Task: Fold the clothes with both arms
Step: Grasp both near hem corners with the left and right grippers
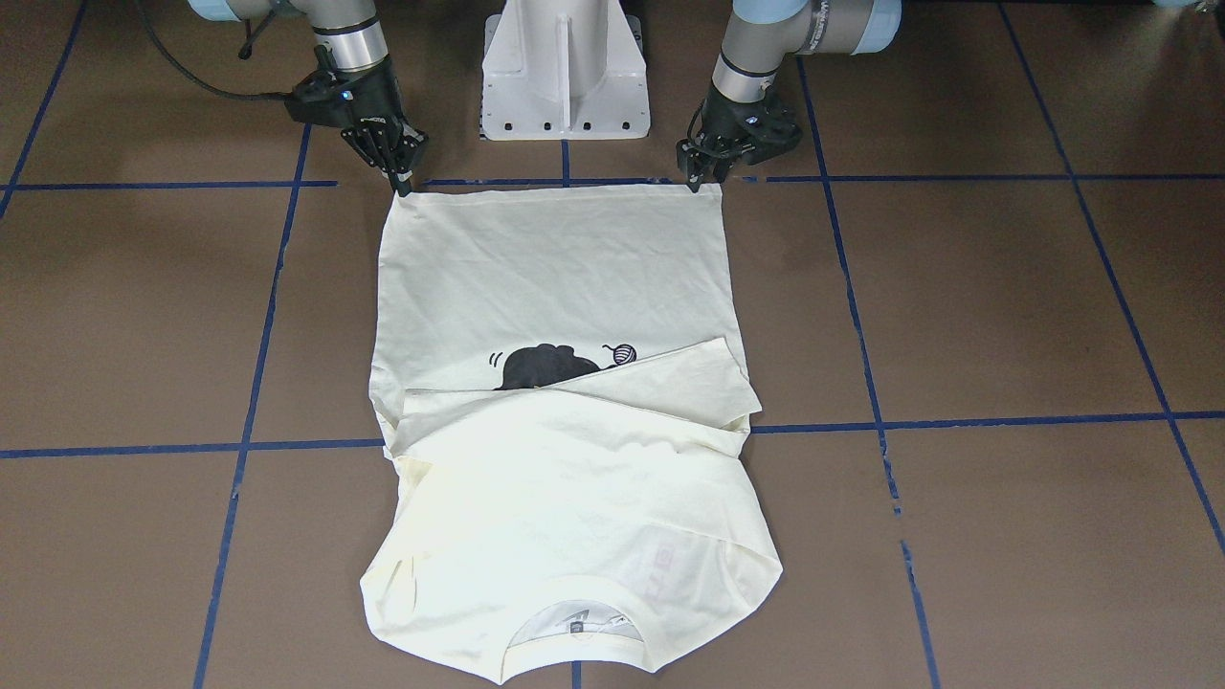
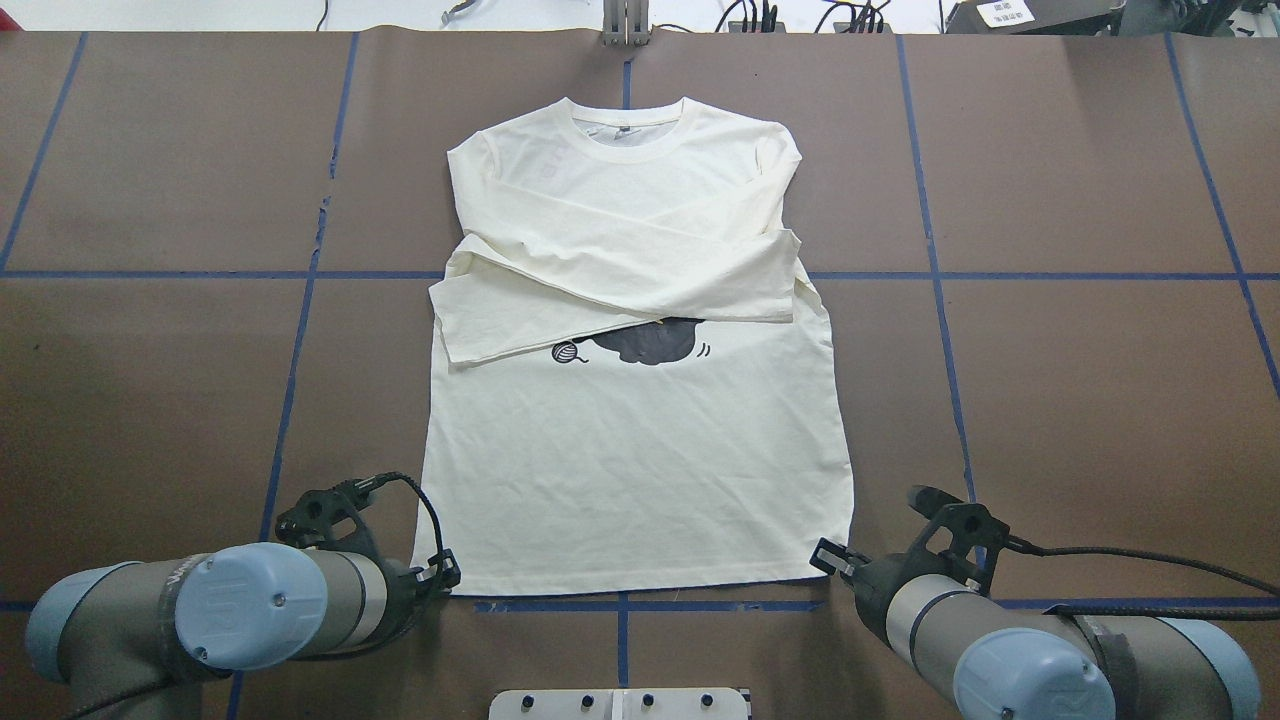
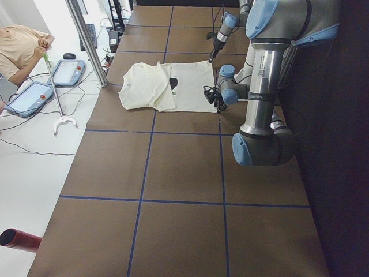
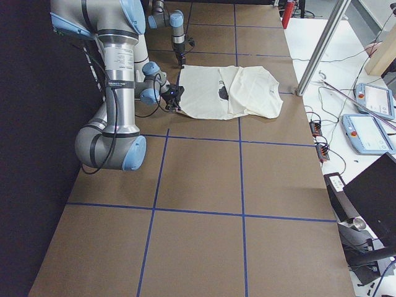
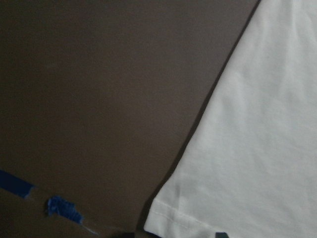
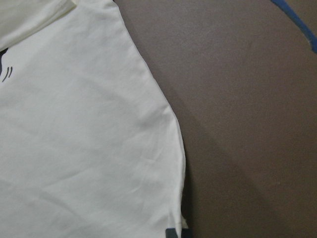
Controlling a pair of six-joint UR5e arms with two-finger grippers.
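Note:
The cream-white T-shirt (image 1: 555,268) (image 2: 640,460) lies flat on the brown table, print side up. Its collar points away from the robot and both sleeves are folded across the chest. They half cover the black cat print (image 2: 645,342). My left gripper (image 2: 450,577) (image 1: 703,180) sits at one hem corner nearest the robot, and my right gripper (image 2: 830,560) (image 1: 402,184) sits at the other. Only the right one looks pinched shut on its corner; the left is still closing. The hem runs straight between them. The wrist views show the hem corners (image 5: 163,218) (image 6: 173,218), with only dark fingertip edges at the bottom.
The white pedestal base (image 1: 565,67) stands between the arms. Blue tape lines (image 2: 300,330) cross the table. Beyond the far edge are a metal post (image 3: 86,40), teach pendants (image 3: 66,72) and a seated person (image 3: 17,49). A red cylinder (image 3: 20,239) lies at the table's end.

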